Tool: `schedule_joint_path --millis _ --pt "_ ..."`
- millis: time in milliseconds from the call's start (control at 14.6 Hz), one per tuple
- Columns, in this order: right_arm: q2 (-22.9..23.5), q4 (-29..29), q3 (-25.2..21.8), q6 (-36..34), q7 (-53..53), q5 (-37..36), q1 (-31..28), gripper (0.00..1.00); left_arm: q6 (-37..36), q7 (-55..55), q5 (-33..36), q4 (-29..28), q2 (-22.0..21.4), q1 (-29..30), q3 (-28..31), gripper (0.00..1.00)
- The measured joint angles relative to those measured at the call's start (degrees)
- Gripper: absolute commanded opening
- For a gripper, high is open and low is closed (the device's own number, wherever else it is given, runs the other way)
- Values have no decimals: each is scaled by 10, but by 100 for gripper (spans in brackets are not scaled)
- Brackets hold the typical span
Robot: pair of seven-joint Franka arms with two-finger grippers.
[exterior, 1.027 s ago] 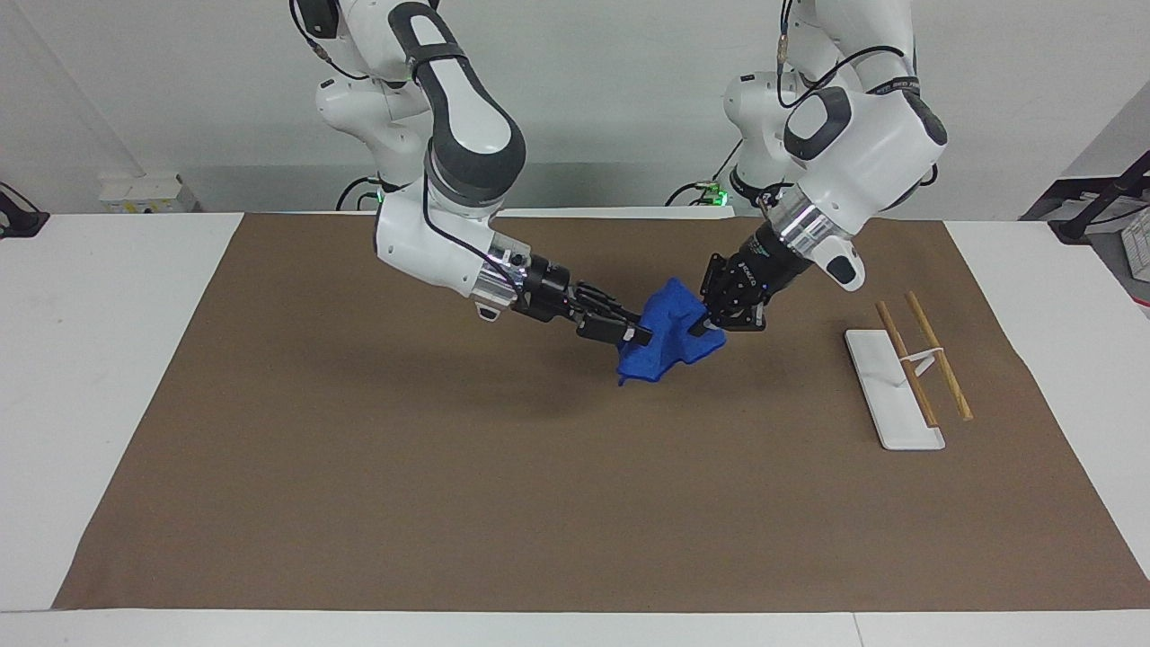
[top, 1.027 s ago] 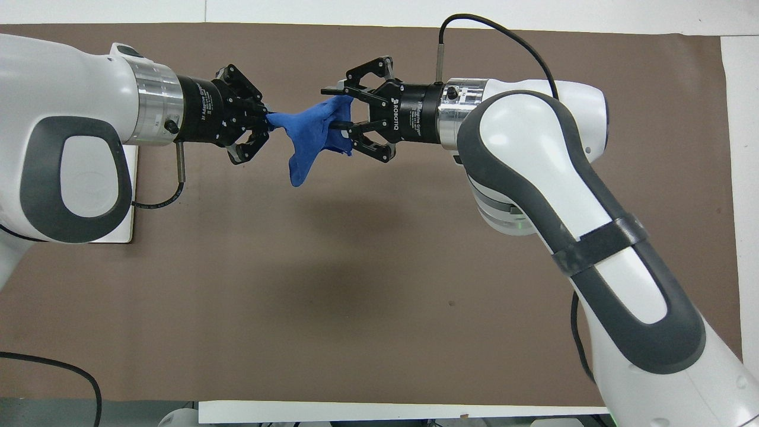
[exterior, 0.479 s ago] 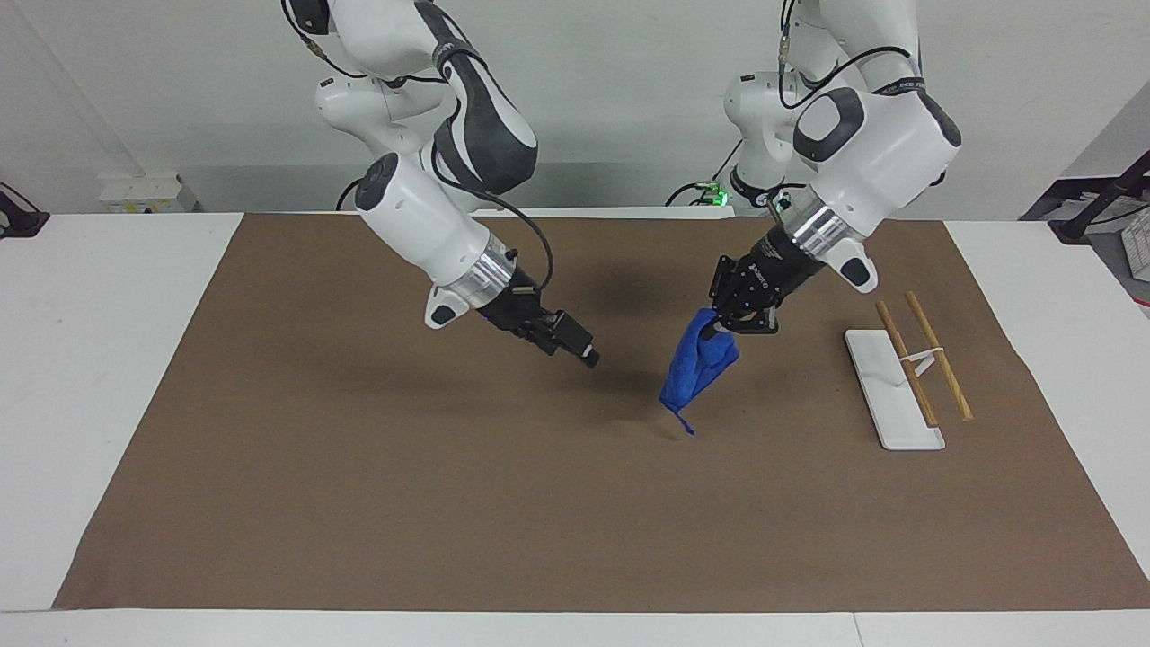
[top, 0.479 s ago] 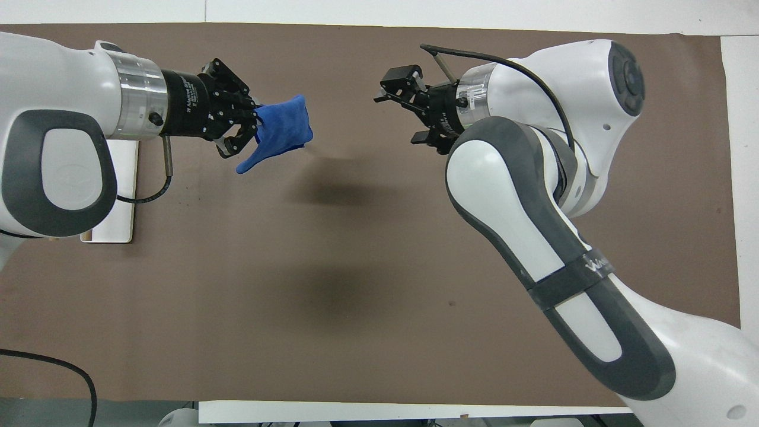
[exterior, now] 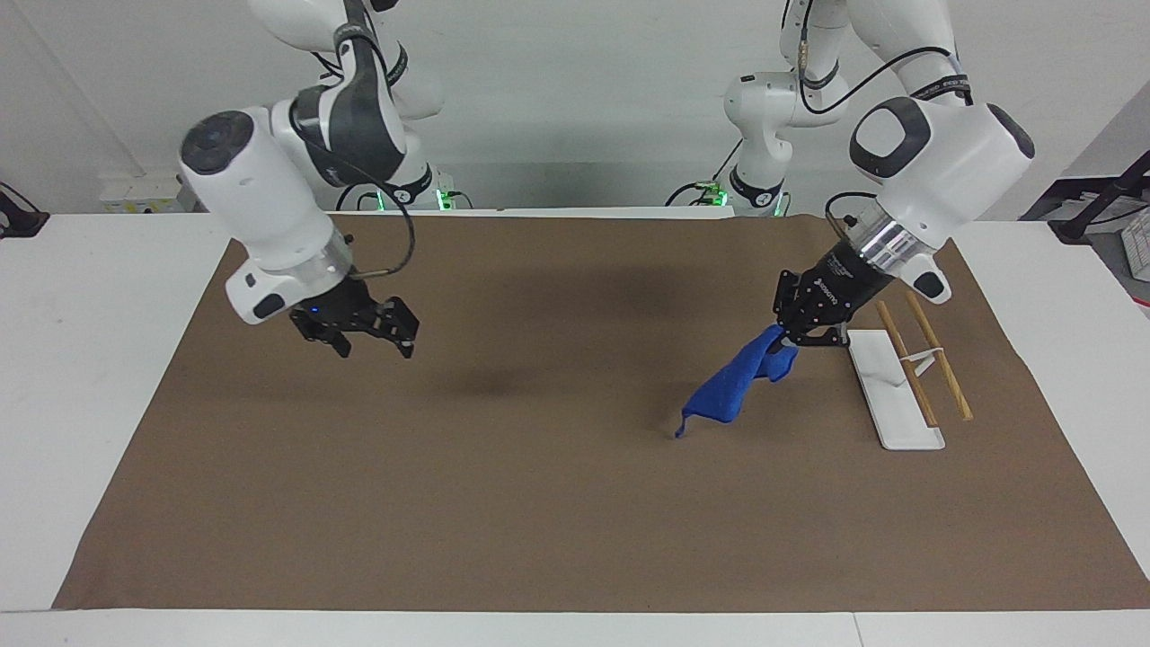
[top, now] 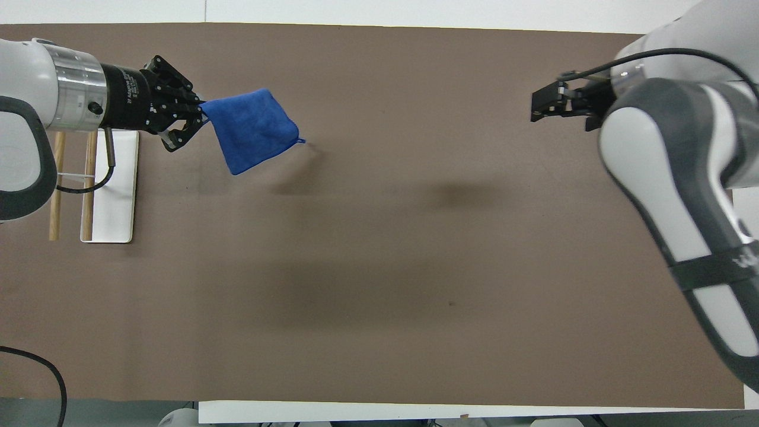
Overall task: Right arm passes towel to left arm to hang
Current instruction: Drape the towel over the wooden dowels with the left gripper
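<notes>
Over the brown paper-covered surface (exterior: 539, 503), beside the white rack with two wooden rods (exterior: 907, 377): black left gripper (exterior: 802, 334) clamped on small royal-blue cloth towel (exterior: 732, 388), hanging clear. Black right gripper (exterior: 370, 336) open, empty, well apart.

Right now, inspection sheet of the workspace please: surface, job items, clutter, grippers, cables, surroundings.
Surface: brown mat on a white table.
Job's things: towel hangs from the left gripper, above the mat; wooden rack on a white base at the left arm's end.
Clutter: nothing seen.
Grippers: left gripper shut on a towel corner beside the rack; right gripper open, holding nothing, over the mat at the right arm's end.
Cables: black cable loops at the right wrist.
Surroundings: white wall; green lights at both arm bases.
</notes>
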Motion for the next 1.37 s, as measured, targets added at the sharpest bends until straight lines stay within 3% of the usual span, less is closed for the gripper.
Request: schedule_joint_path --millis 205,548,959,1370 --pt "-42 52 0 -116 -24 -71 -12 100 -83 3 1 -12 -15 8 59 0" --pt "-82 82 0 -224 -35 -80 -40 100 -173 121 35 -12 -34 25 171 0" --pt "-82 77 3 -241 -49 -78 -81 100 -175 310 65 -12 -38 40 238 0" --pt "-93 67 15 -241 -49 -78 -84 100 -113 508 72 -9 -39 52 261 0"
